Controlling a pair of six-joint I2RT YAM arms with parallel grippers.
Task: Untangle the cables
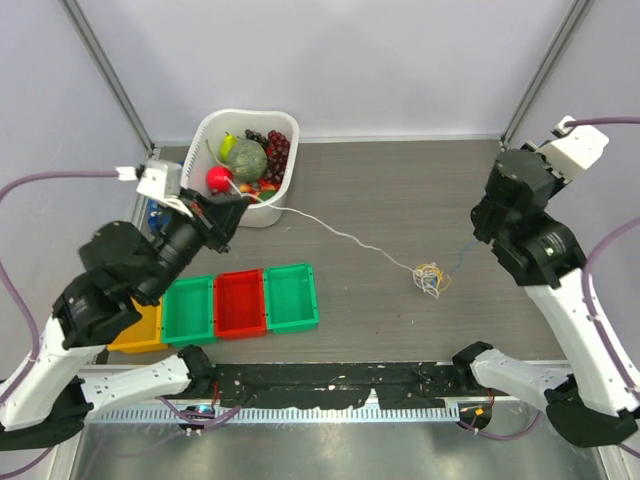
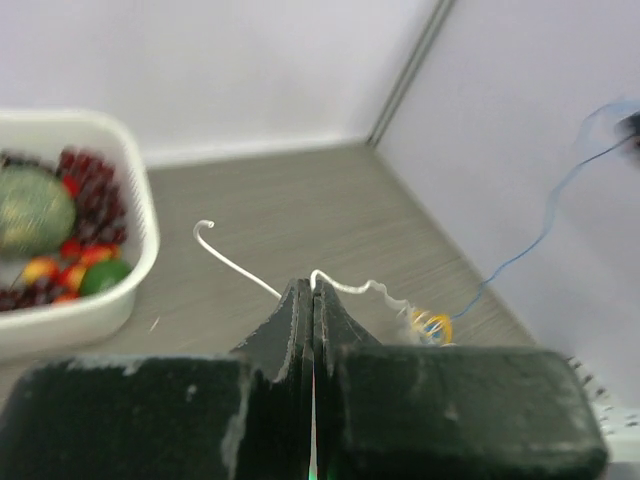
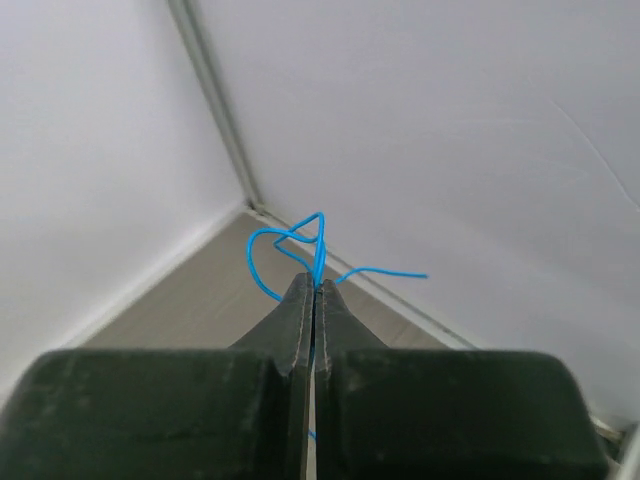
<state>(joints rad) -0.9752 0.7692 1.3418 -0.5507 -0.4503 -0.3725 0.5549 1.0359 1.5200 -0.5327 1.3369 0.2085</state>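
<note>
The left gripper (image 2: 313, 292) is clamping the white cable (image 2: 240, 267) at left, the right gripper (image 3: 316, 286) is clamping the blue cable (image 3: 320, 250) at right, the cables' yellow-orange tangle (image 1: 430, 279) hanging over the table (image 1: 400, 190) between the 2.

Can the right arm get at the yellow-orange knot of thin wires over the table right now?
Probably not yet. The path to the yellow-orange wire knot looks free, with only grey table between, but the right claw is shut on the thin blue wire, so it has no free grip.
</note>
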